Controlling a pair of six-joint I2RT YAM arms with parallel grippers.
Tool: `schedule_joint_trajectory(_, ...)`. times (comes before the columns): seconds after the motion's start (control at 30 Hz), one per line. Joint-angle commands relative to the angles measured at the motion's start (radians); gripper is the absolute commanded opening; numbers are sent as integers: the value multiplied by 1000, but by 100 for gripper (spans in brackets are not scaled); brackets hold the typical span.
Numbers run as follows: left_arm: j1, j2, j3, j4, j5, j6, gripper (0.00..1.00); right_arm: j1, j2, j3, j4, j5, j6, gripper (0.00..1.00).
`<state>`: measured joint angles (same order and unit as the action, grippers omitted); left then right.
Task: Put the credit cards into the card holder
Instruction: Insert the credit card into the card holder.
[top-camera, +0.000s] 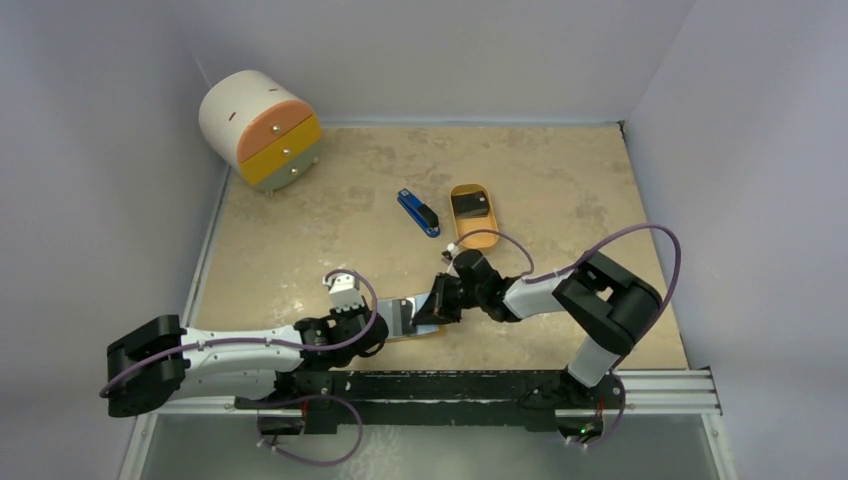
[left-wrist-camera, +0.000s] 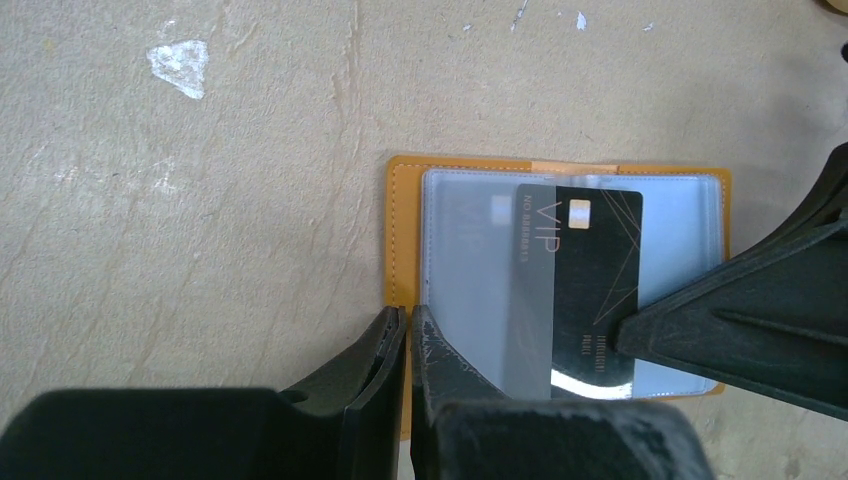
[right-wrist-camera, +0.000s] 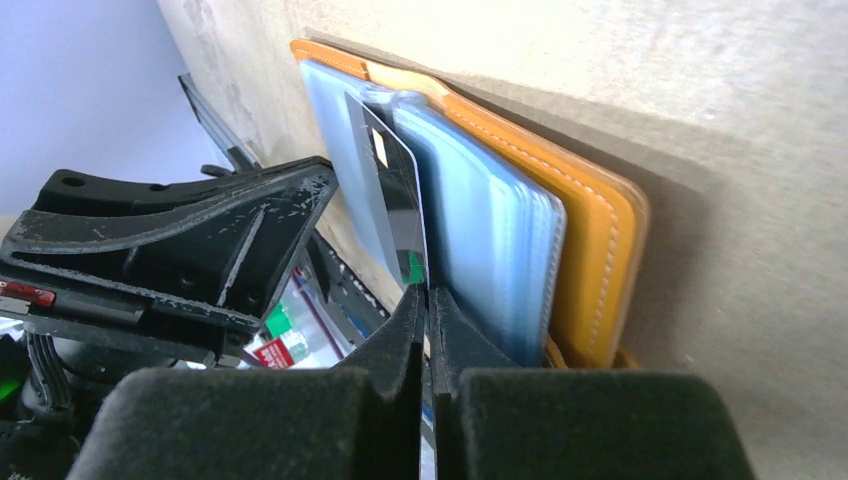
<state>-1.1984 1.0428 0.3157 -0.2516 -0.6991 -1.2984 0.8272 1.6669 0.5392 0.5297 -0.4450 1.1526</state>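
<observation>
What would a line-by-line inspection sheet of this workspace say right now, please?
Surface: beige mottled tabletop, one white chip.
Job's things: card holder lies open; black card partly under its clear sleeve; dark item in the oval tray, too small to identify.
Clutter: blue-and-black stapler, oval tray, round drawer unit.
Grippers: left gripper shut on the card holder's edge; right gripper shut on the black card.
Cables: purple cables loop off both arms, none visibly snagged.
Surroundings: pale walls on three sides; mounting rail at the near edge.
</observation>
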Motion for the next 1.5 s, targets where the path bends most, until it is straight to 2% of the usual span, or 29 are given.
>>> schedule_joint_trajectory(0.0,-2,2,-6,26,8,-9,6,19,27,56,6,-28,-18,0)
schedule_joint_trajectory(0.3,-3,8,-3,28,9,-5,6,26,31,114,-49,-48,-75,0)
schedule_joint_trajectory(0.33,-2,8,-1,27,9,-5,6,27,20,117,-62,-40,-80,2)
schedule_joint_trajectory(0.47,-2,7,0,25,7,-4,6,27,-26,113,-94,-17,-95,24)
schedule_joint_trajectory(0.57,-3,11,1,30,7,-1,6,26,-28,125,-116,-17,-109,31)
schedule_joint_trajectory(1.47,-1,33,17,54,3,21,5,75,106,291,-179,-52,-186,33)
